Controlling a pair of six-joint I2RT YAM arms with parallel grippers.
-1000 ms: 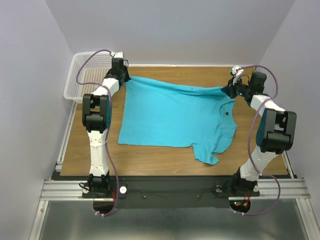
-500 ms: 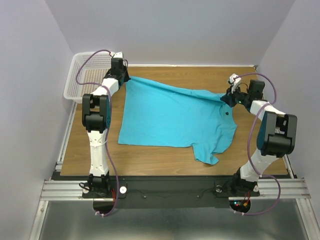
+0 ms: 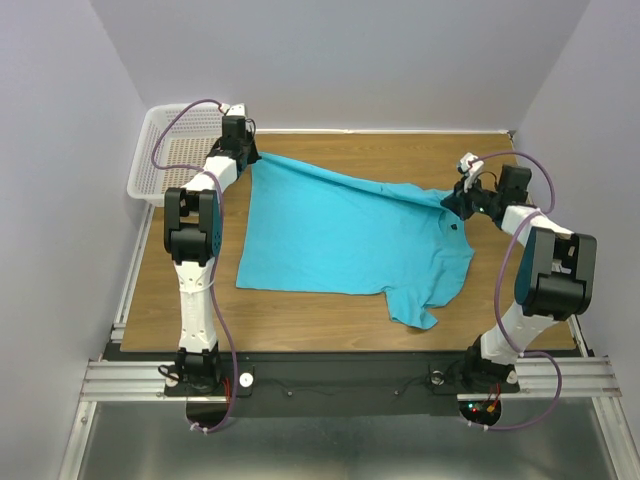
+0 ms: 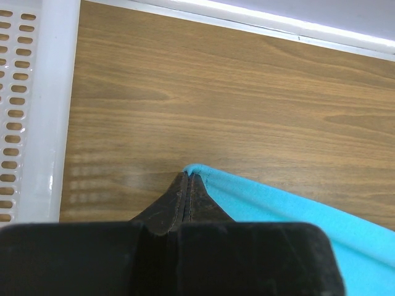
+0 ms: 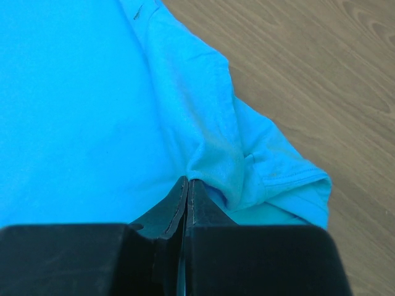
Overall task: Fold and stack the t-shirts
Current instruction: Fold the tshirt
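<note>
- Currently, your left gripper (image 4: 187,183) is clamped tight on the far left corner of the turquoise t-shirt (image 3: 340,235); the hem comes out right at the fingertips.
- Your right gripper (image 5: 187,185) is likewise pinched closed on the shirt, with a bunch of cloth near the sleeve gathered at its tips.
- Between the two grips, the shirt's far edge runs as a raised fold, slanting from the far left toward the right side of the wooden table (image 3: 400,150).
- You can see the rest of the shirt spread flat on the table, one sleeve pointing at the near edge and a small dark mark (image 3: 452,228) by the neckline.
- At the far left corner sits a white mesh basket (image 3: 158,150), just beside your left gripper and apart from the cloth.
</note>
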